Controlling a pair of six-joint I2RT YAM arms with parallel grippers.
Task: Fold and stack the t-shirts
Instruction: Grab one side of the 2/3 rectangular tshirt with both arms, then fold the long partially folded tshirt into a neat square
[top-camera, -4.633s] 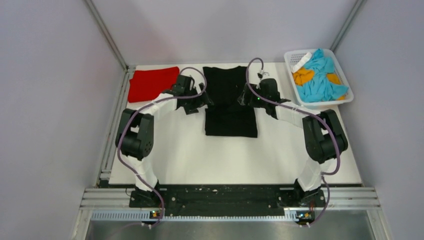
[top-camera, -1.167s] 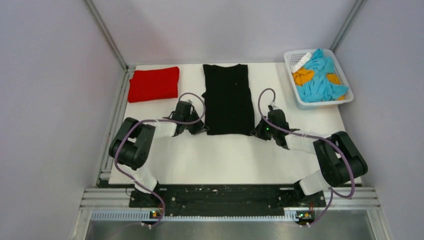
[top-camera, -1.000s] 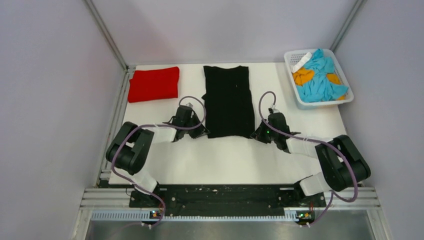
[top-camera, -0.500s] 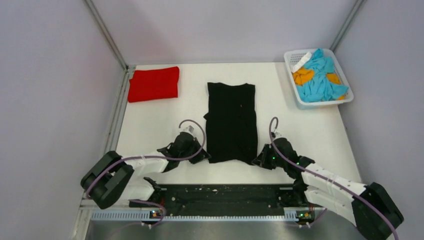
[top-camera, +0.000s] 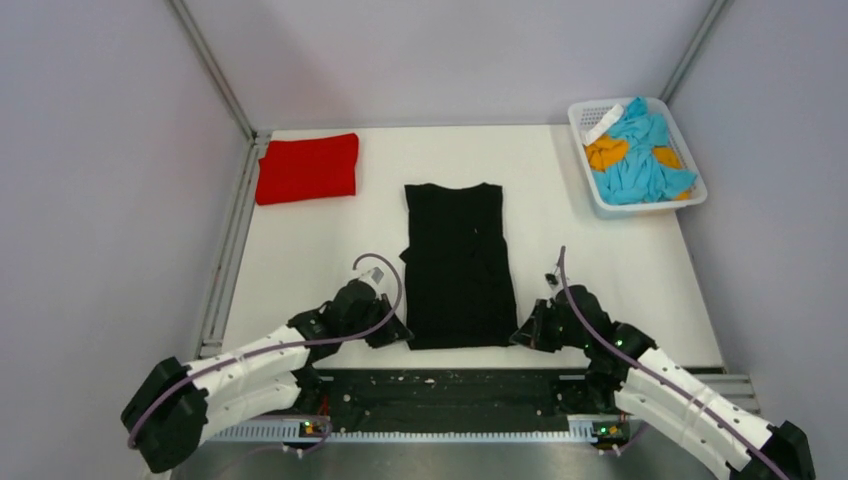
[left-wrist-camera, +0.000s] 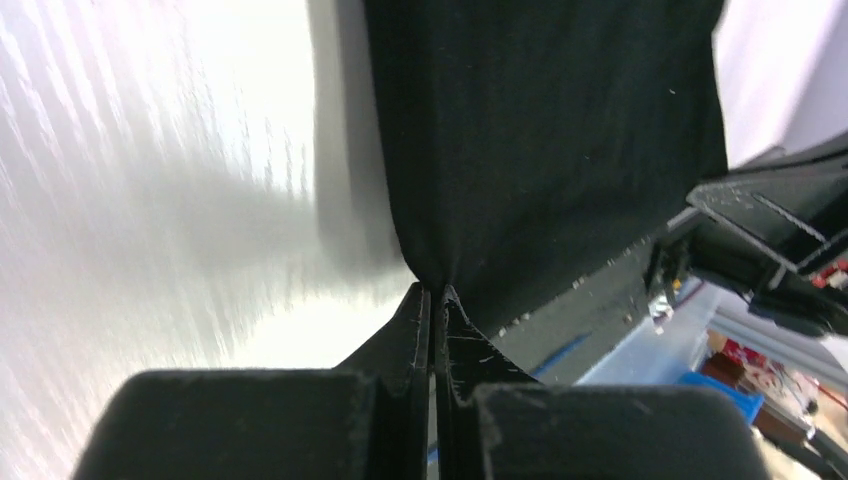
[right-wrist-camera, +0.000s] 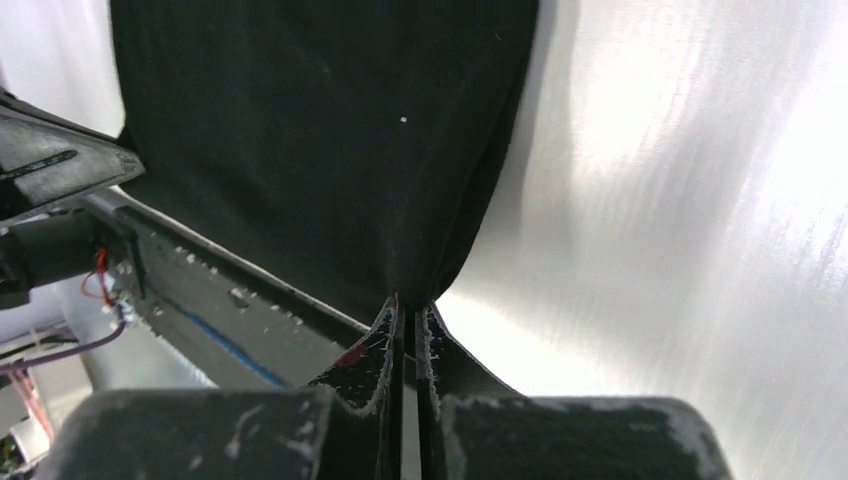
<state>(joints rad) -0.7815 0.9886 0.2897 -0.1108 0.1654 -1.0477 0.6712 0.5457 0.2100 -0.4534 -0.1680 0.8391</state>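
Note:
The black t-shirt (top-camera: 458, 262) lies as a long folded strip down the middle of the table, its hem at the near edge. My left gripper (top-camera: 398, 335) is shut on the strip's near left corner, and in the left wrist view the cloth (left-wrist-camera: 540, 140) bunches into the left gripper (left-wrist-camera: 437, 292). My right gripper (top-camera: 522, 336) is shut on the near right corner; the cloth (right-wrist-camera: 320, 130) runs into the right gripper (right-wrist-camera: 408, 305) in the right wrist view. The red t-shirt (top-camera: 307, 167) lies folded at the far left.
A white lattice basket (top-camera: 590, 125) holding blue and orange cloth stands at the far right corner. The black rail (top-camera: 450, 385) with the arm bases runs along the table's near edge, right behind both grippers. Grey walls enclose the table on three sides.
Both arms have drawn back toward their bases, dragging the black t-shirt from the far edge to the table's near edge. The red t-shirt has not moved.

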